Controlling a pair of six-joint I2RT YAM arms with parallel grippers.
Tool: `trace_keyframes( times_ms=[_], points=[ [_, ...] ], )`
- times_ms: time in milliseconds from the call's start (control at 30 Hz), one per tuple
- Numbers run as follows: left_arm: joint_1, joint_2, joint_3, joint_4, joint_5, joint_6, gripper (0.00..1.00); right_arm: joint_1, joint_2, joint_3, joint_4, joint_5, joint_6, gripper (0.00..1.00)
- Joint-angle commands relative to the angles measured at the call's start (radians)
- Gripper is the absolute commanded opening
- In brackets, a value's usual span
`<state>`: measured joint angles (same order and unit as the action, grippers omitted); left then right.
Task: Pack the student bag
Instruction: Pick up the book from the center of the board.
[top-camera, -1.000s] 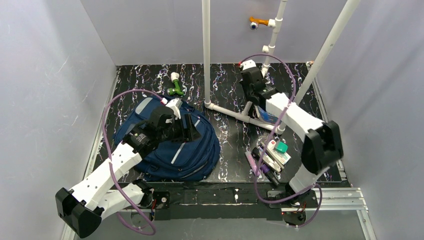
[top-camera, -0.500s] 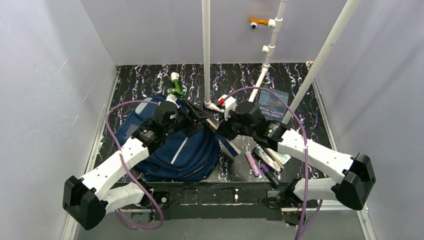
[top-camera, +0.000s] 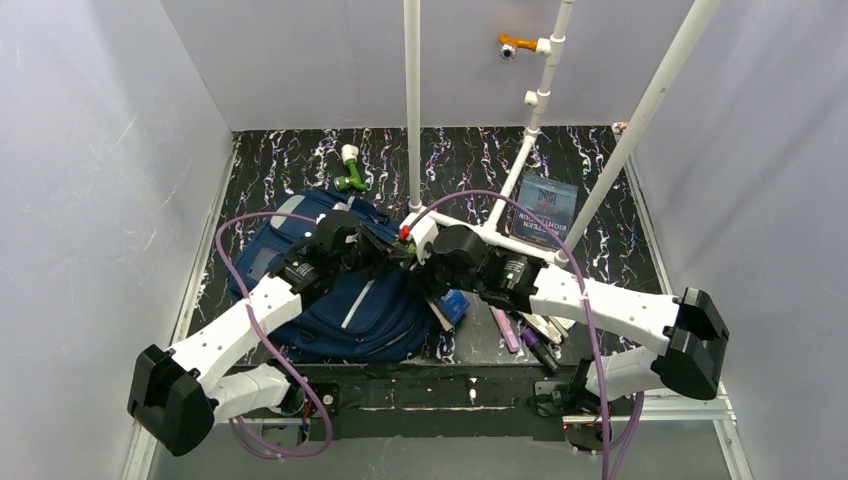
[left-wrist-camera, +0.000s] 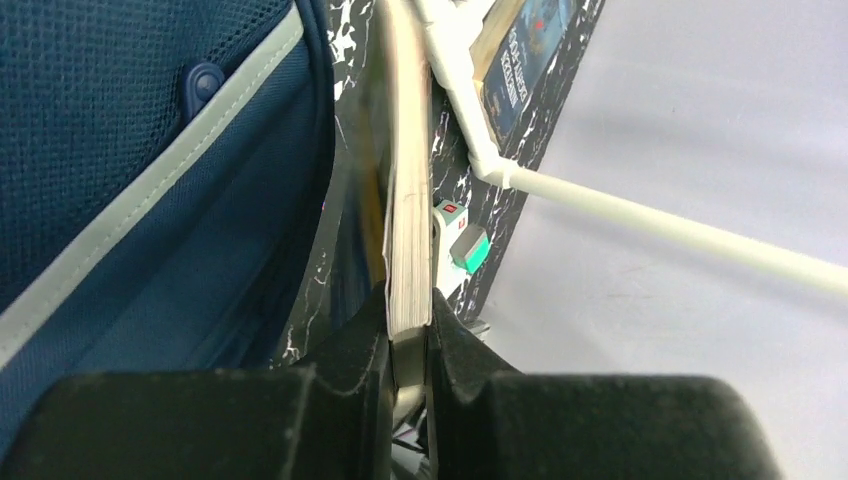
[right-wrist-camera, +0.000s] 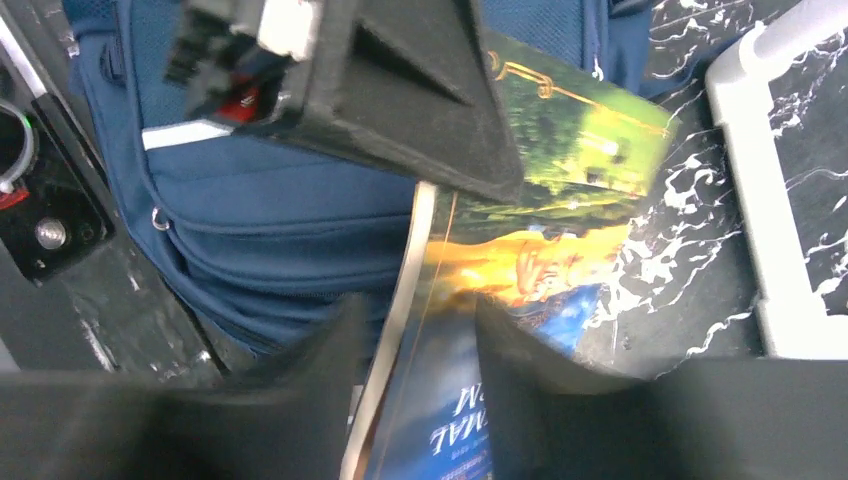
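Bag: the backpack lies slumped on the left half of the tabletop, right beside both pincers. No view shows its opening.
Book: a book stands on edge at the bag's right flank, between the two arms, with its far end over blue fabric.
Left pincer: clenched on the book's page edge, one finger on each cover.
Right pincer: its fingers stand on either side of the book's near edge with slack showing. It looks released rather than pinching.
Step, as judged: a handover, with the left arm taking the book for the bag.
Risk, pivot: only one narrow grip holds the book, near one edge. It could swing down or fan open.
Risk, snag: the right fingers straddle the book. If the left arm pulls away first, the book could be wrenched loose.
Risk, entry: the bag is limp, so a book corner may catch on the fabric and push the bag along.
Risk, clearance: the white pipe runs close behind. A wide swing could strike it.
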<state>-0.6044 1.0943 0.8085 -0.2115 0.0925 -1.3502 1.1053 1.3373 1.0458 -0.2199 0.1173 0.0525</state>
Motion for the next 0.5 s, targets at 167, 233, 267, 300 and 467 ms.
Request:
trace_keyframes(
  times_ms=[167,233,267,300,467],
  points=[
    [0.109,-0.195,-0.025,0.28,0.013,0.366,0.0,-0.019,-0.134,0.076,-0.115,0.048,0.278,0.98],
    [0.151,-0.234,-0.018,0.283,0.047,0.41,0.0,-0.1,-0.182,0.029,-0.086,-0.085,0.396,0.98],
    [0.176,-0.251,-0.019,0.293,0.076,0.407,0.0,-0.154,-0.202,-0.003,-0.053,-0.179,0.453,0.98],
    [0.206,-0.263,-0.024,0.319,0.118,0.391,0.0,-0.223,-0.22,-0.043,-0.006,-0.282,0.524,0.98],
    [0.262,-0.302,-0.041,0.474,0.22,0.273,0.0,-0.476,-0.28,-0.393,0.731,-0.638,1.049,0.98]
  ],
)
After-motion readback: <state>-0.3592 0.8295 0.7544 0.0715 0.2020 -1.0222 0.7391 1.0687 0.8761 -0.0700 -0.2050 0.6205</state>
